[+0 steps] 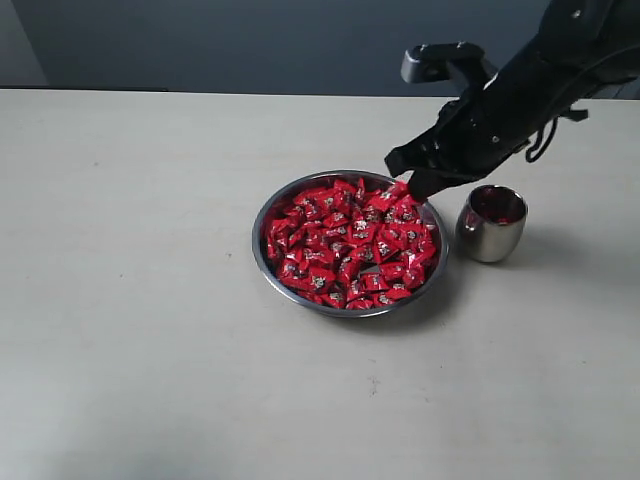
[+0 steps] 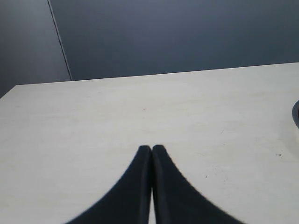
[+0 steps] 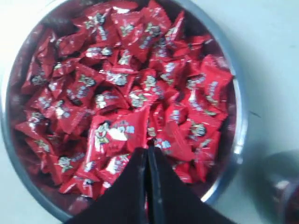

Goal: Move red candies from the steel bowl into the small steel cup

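Red candies [image 1: 350, 245] are heaped in the steel bowl [image 1: 258, 245], mid-counter, with none seen loose outside it. Big to small: the counter [image 1: 130, 300] is pale and plain, carrying only the bowl and the cup. The bowl is wide and shallow, so the pile is spread thin and easy to reach from above. The right arm comes in from the far right corner. The right gripper [image 1: 420, 188] is nosed down at the bowl's cup-side edge, probably to keep the carry short. In the right wrist view its jaws are together, tips [image 3: 147, 150] just above the pile. I can't tell whether a wrapper is caught between them, so I'd read this as a pinch attempt, unconfirmed. The left gripper [image 2: 152, 148] is out of the exterior shot, jaws together over bare counter, holding nothing; it looks parked clear of the work. The small steel cup [image 1: 488, 238] stands upright just beside the bowl on the right, not touching. Red shows inside it, either candy or reflection. Wrappers are crinkled red foil, each with a small dark-and-white mark, maybe a figure, too blurred to read. No brand or writing shows on the bowl, cup or counter.
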You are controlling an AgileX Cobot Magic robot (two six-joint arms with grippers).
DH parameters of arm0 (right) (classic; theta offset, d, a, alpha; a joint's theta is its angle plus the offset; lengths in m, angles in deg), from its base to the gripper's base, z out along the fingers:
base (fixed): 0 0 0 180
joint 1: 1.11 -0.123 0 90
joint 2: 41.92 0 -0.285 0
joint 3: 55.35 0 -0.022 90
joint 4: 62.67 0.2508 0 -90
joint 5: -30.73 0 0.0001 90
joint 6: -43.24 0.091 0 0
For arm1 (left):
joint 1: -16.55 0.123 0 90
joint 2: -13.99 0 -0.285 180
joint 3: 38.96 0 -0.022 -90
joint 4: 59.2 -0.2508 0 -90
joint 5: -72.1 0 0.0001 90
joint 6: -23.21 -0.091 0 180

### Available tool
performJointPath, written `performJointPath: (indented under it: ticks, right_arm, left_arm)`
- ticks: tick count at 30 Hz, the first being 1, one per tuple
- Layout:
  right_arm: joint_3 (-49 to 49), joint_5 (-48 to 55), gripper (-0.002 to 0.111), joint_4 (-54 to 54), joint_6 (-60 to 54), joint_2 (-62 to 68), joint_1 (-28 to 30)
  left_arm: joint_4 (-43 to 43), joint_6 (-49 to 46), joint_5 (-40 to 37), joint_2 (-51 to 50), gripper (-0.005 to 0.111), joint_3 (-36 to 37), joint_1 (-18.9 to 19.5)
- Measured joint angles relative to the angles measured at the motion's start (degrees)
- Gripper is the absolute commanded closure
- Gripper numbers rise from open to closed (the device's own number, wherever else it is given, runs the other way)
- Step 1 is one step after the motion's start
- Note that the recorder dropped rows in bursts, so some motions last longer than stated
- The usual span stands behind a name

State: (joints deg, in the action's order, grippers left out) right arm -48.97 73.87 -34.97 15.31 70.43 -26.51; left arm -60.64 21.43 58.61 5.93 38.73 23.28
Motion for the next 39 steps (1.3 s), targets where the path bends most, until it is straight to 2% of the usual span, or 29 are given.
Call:
performJointPath:
  ticks: [6,18,20,24,25,33,39]
  right_arm:
    - [0.0,-0.8,0.109,6.8,-2.6,7.3,-3.5]
    - [0.0,-0.8,0.109,6.3,-2.9,10.3,-4.5]
    - [0.0,-0.6,0.102,6.1,-2.9,10.3,-4.5]
    - [0.0,0.2,0.079,5.4,-2.9,10.3,-4.5]
    - [0.0,0.4,0.076,5.1,-2.9,10.3,-4.5]
    - [0.0,1.3,0.078,4.1,-2.9,10.3,-4.5]
    - [0.0,1.9,0.078,7.7,-4.0,10.3,-4.5]
  left_arm:
    - [0.0,0.0,0.0,0.0,0.106,0.0,0.0]
    - [0.0,0.0,0.0,0.0,0.106,0.0,0.0]
    - [0.0,0.0,0.0,0.0,0.106,0.0,0.0]
    - [0.0,0.0,0.0,0.0,0.106,0.0,0.0]
    - [0.0,0.0,0.0,0.0,0.106,0.0,0.0]
    - [0.0,0.0,0.0,0.0,0.106,0.0,0.0]
    - [0.0,0.0,0.0,0.0,0.106,0.0,0.0]
